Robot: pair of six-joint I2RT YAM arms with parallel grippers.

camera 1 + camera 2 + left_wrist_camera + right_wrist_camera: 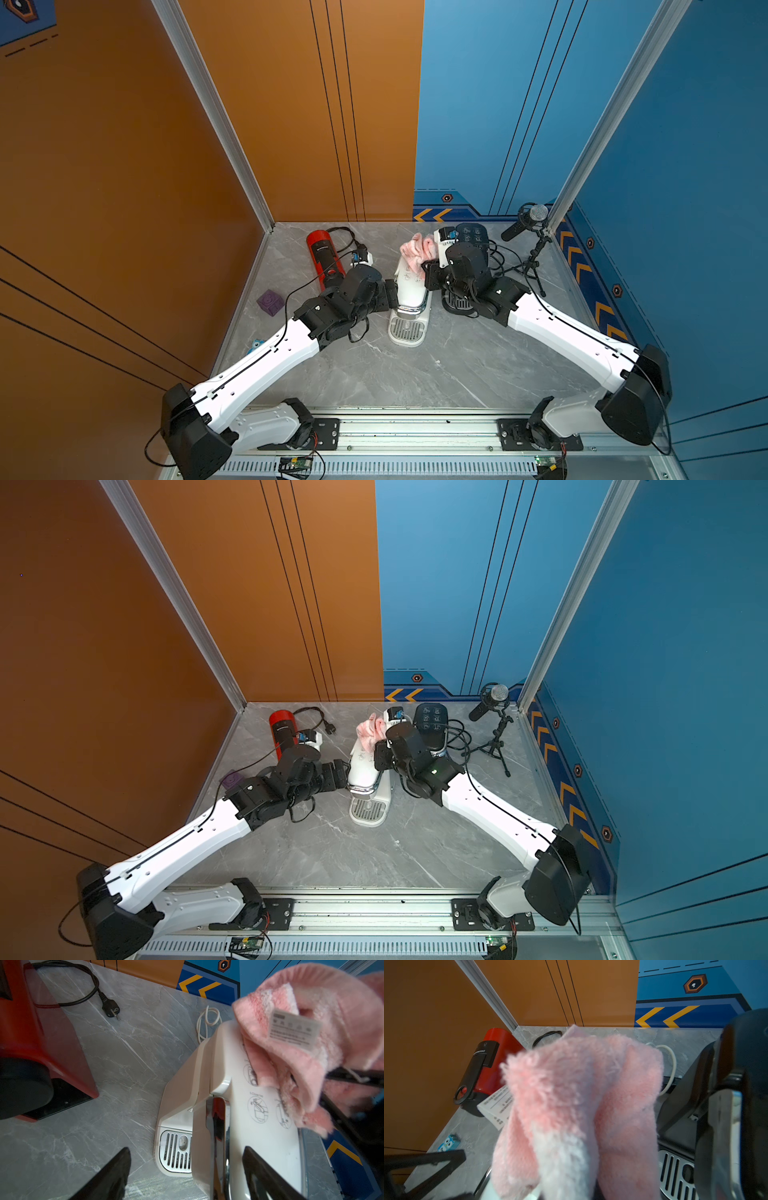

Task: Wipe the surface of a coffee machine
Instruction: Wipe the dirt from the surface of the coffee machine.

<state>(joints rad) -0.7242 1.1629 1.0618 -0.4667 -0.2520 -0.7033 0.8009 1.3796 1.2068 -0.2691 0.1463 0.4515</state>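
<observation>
A white coffee machine (409,291) (363,766) (270,1136) stands mid-table, its drip tray (405,330) toward the front. A fluffy pink cloth (415,249) (370,731) (311,1053) (581,1105) lies bunched on the rear of its top. My right gripper (428,274) (380,754) is shut on the cloth, which hides its fingers in the right wrist view. My left gripper (392,293) (345,773) (187,1149) is open against the machine's left side. Its fingers straddle the chrome front edge, one over the white top and the other clear of the body.
A red coffee machine (324,257) with a black plug cable (110,1007) stands at the back left. A black coffee machine (471,239) is behind my right wrist, with a microphone on a tripod (528,224) beside it. A purple block (270,302) and a blue owl piece (255,345) lie at the left.
</observation>
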